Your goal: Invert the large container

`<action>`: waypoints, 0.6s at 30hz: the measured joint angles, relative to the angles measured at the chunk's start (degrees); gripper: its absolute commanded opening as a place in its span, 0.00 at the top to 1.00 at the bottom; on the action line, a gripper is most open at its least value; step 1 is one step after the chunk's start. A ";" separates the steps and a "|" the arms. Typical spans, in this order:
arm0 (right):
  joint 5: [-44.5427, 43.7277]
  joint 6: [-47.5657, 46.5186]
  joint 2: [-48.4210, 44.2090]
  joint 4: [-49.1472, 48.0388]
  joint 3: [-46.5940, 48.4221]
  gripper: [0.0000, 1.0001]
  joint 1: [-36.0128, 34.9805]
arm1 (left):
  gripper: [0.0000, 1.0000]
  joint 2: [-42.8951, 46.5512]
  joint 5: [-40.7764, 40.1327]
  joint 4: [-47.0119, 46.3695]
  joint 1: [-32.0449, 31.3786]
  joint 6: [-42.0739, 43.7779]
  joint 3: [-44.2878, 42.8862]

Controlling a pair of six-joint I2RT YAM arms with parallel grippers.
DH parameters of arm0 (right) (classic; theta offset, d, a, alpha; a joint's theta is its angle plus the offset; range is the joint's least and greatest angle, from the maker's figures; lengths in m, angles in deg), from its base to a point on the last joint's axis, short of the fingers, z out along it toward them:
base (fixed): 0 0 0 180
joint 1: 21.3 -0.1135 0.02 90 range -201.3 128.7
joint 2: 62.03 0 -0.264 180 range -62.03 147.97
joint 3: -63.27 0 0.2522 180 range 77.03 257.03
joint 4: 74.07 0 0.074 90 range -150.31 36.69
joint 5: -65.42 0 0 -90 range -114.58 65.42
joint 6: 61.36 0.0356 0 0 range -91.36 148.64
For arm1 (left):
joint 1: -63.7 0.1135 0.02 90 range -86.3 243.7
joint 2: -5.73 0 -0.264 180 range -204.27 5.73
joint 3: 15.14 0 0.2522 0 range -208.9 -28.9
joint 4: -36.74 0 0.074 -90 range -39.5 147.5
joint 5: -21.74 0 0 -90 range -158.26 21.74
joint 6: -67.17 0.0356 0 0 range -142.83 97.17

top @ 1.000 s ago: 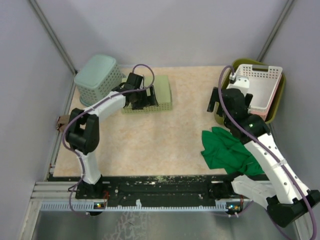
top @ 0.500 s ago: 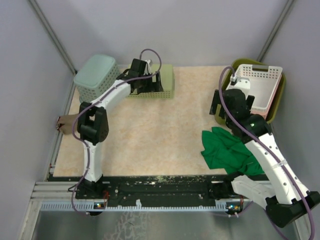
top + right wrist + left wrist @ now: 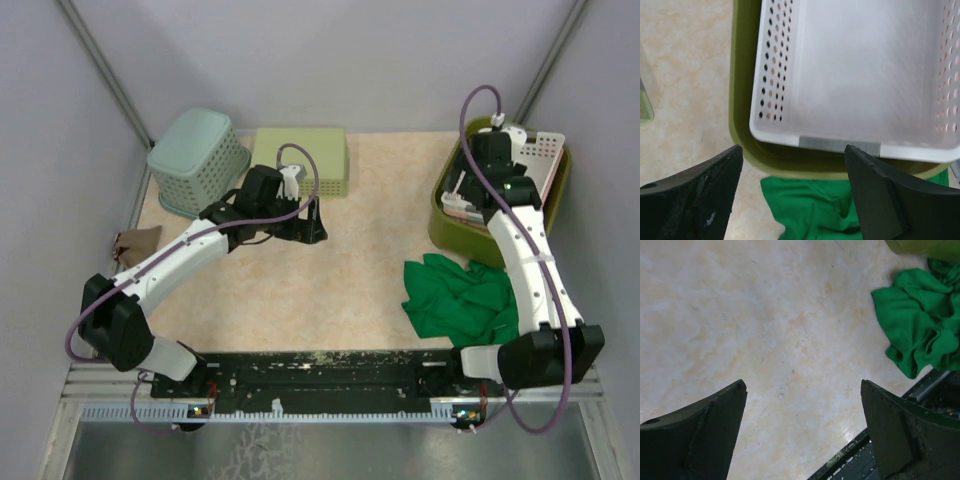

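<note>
The marbled beige tabletop (image 3: 380, 250) carried everything. At about two o'clock on it sat the large container (image 3: 443, 207), a dark olive-green plastic tub with rounded corners, upright and mouth-up. Its long axis ran roughly from one o'clock to seven. A white perforated rectangular basket (image 3: 535, 160) nested inside it, tipped against the far rim. By my reckoning that basket would get in the way of any flip.

A crumpled green cloth (image 3: 455, 295) lay at six o'clock from the tub, just beside its near wall.

The right gripper (image 3: 793, 155) hovered over the tub's near-left corner. Its jaws were spread wide around nothing, with the olive rim at twelve o'clock from them. The left gripper (image 3: 804, 390), equally wide and empty, hung above bare table at nine o'clock from the tub, well apart. The right arm was clearly the nearer.
</note>
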 measured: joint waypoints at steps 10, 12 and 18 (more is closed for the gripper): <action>2.69 1.03 19.67 -1.29 13.88 0.45 5.90 | 0.00 0.31 2.01 -2.27 -7.26 -4.07 5.60; 3.54 1.27 24.48 -1.73 16.96 0.48 6.19 | 0.00 0.26 2.01 -2.23 -7.80 -4.02 5.07; 4.17 1.40 34.62 -1.79 22.18 0.53 7.21 | 0.00 0.83 0.79 -1.81 -8.20 -2.89 4.00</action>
